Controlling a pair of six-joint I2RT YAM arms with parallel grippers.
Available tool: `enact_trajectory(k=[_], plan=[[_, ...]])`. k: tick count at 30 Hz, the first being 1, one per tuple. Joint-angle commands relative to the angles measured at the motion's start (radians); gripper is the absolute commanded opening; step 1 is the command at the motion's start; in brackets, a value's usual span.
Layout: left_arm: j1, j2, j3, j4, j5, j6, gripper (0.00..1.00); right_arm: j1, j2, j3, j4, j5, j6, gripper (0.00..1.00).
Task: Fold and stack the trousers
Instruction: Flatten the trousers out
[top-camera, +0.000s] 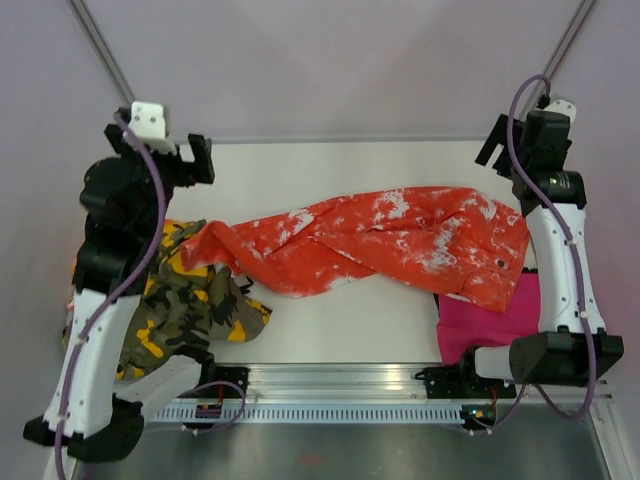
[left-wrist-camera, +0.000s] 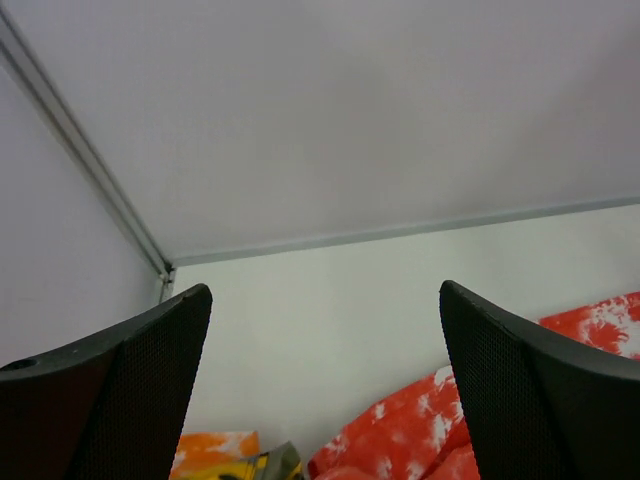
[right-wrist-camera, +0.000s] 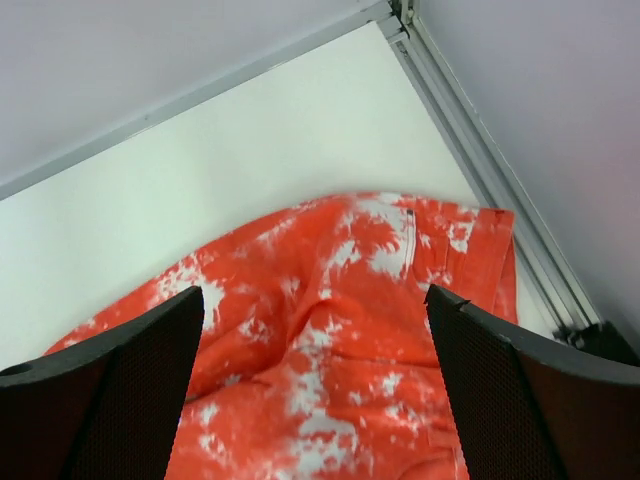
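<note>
Left claw (left-wrist-camera: 325, 300): jaws spread wide; nothing between the fingers (left-wrist-camera: 130, 390) and no cloth touched; it hangs in the air beyond the leg end of the orange-red trousers (top-camera: 400, 240)
Right claw (right-wrist-camera: 315, 300): jaws equally wide, empty; held above the waist end of the orange-red trousers, clear of the cloth
Left arm: rises from its base on the near side of the orange-red trousers, bends back at the elbow, and carries its wrist to the far left corner; a purple cable loops along it
Right arm: its white link runs from the near right base past the waist end of the orange-red trousers to the far right corner; the wrist tips down toward the cloth
Orange-red trousers: lie stretched across the middle of the counter (top-camera: 350, 320); white splatter print; waist to the right with a dark button showing; legs to the left, one lying partly over the other
Camouflage trousers (top-camera: 190, 300): a crumpled heap at the leg end of the orange-red trousers, whose cuff lies on its edge
Magenta trousers (top-camera: 490, 320): on the near side of the orange-red waist, which overlaps their far edge
Writing: a small coloured tag (top-camera: 208, 408) on the slotted rail (top-camera: 340, 385), nearer than the orange-red trousers; too small to read
</note>
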Motion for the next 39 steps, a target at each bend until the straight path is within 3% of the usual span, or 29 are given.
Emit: enact_trajectory(k=[1, 4, 6, 8, 10, 12, 17, 21, 28, 31, 32, 35, 39], plan=[[0.001, 0.285, 0.100, -0.105, 0.048, -0.116, 1.00, -0.006, 0.156, 0.002, 0.110, 0.045, -0.035, 0.98], [0.001, 0.538, 0.255, -0.219, 0.090, -0.194, 0.99, -0.036, 0.259, -0.024, 0.150, 0.027, -0.002, 0.98], [0.001, 0.628, 0.308, -0.265, 0.154, -0.206, 0.99, -0.061, 0.296, -0.044, 0.156, 0.013, 0.020, 0.98], [0.001, 0.695, 0.268, -0.262, 0.226, -0.179, 1.00, -0.087, 0.318, -0.089, 0.156, 0.012, 0.034, 0.98], [-0.001, 0.715, 0.204, -0.221, 0.390, -0.058, 0.99, -0.108, 0.312, -0.124, 0.165, 0.010, 0.046, 0.98], [0.001, 0.731, 0.093, -0.184, 0.446, 0.048, 0.99, -0.136, 0.303, -0.171, 0.173, 0.004, 0.047, 0.98], [0.027, 0.844, -0.002, -0.083, 0.476, 0.176, 0.99, -0.188, 0.286, -0.234, 0.182, -0.013, 0.057, 0.98], [0.071, 0.955, 0.022, -0.084, 0.549, 0.202, 0.85, -0.228, 0.276, -0.251, 0.185, 0.002, 0.067, 0.98], [0.090, 1.082, 0.015, -0.054, 0.524, 0.214, 0.84, -0.289, 0.250, -0.257, 0.194, -0.024, 0.075, 0.98], [0.090, 1.094, 0.006, -0.029, 0.541, 0.208, 0.60, -0.291, 0.247, -0.268, 0.194, 0.002, 0.078, 0.98], [0.090, 1.096, 0.006, -0.026, 0.546, 0.203, 0.35, -0.291, 0.247, -0.273, 0.197, 0.012, 0.078, 0.98], [0.091, 1.090, 0.012, -0.017, 0.520, 0.174, 0.02, -0.294, 0.247, -0.294, 0.197, 0.050, 0.084, 0.98], [0.131, 1.018, 0.021, 0.069, 0.445, 0.130, 0.02, -0.300, 0.247, -0.342, 0.197, 0.111, 0.095, 0.98]])
